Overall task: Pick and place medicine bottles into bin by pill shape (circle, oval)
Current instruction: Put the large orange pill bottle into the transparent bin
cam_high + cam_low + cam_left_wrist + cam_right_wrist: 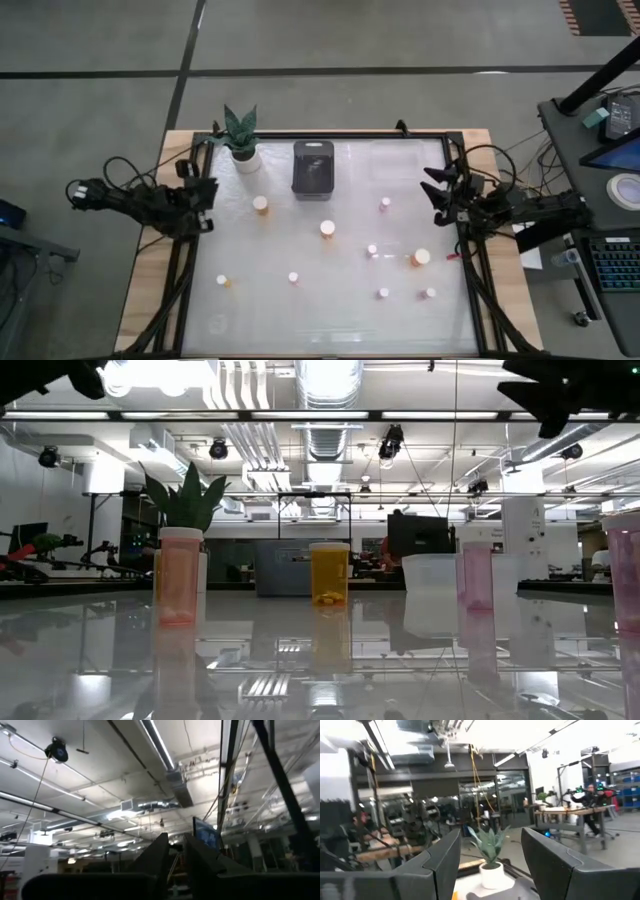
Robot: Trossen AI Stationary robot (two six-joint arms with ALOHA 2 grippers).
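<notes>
High and low views show medicine bottles (327, 229) scattered on the desk (340, 310); left gripper (208, 192) fingers nearly closed, empty; right gripper (433, 189) fingers apart, empty.

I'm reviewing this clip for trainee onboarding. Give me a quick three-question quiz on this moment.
1. True or false: the right hand holds a bottle.
2. Which stands beside the plant pot: A) the dark bin, B) a laptop?
3. Fill in: the left hand waits at the table's ____ edge.

Key: 1 false, its fingers stand apart, empty. 2 A. 3 left.
</notes>
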